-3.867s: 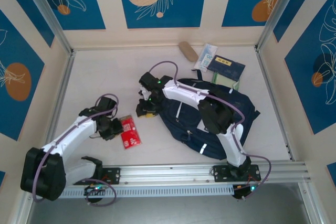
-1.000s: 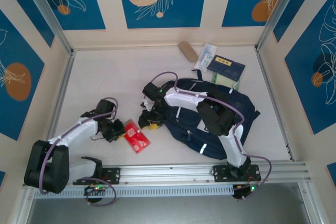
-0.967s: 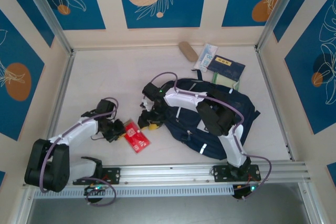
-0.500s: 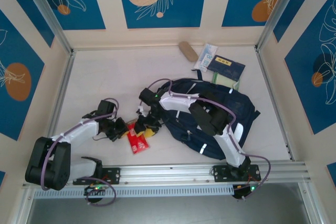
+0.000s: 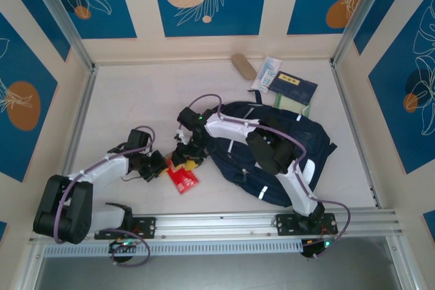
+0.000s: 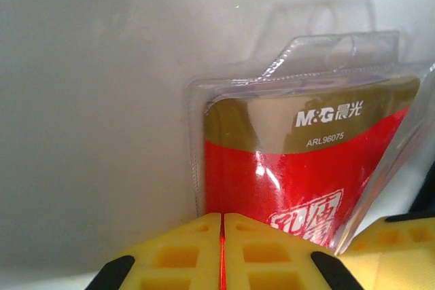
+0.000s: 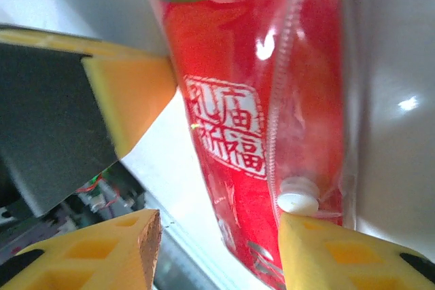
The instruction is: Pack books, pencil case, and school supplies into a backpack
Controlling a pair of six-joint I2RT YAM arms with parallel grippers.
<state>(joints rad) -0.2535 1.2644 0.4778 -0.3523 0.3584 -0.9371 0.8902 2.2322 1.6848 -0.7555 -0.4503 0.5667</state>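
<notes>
Top external shows my left tool point(image 5: 162, 166) and right tool point(image 5: 182, 160) meeting at the red packet point(image 5: 183, 178), which is near the front of the table point(image 5: 136, 103), just left of the backpack point(image 5: 285, 151). I cannot tell whether the packet lies flat or is tipped up off the table. In the left wrist view my left tool's yellow pads point(image 6: 173, 252) are pressed together at the bottom of the frame with only a thin red sliver between them, so it is clamped on the near edge of the red packet. The packet has a clear plastic sleeve point(image 6: 319, 52), with a gold band and white lettering across its top. A yellow pad of the right tool pokes in at the lower right corner, beside the sleeve. In the right wrist view my right tool's two yellow fingers point(image 7: 95, 252) stand wide apart and grip nothing. The red packet runs down between them, close to the right-hand finger, and I cannot tell whether that finger touches it. One yellow pad of the left tool lies at the left, against the packet's edge. The backpack lies on the right half of the table with my right arm stretched across it. At the far edge the pencil case point(image 5: 242, 66), the supplies packet point(image 5: 267, 73) and a navy book point(image 5: 293, 88) lie in a row, well apart from both tools.
</notes>
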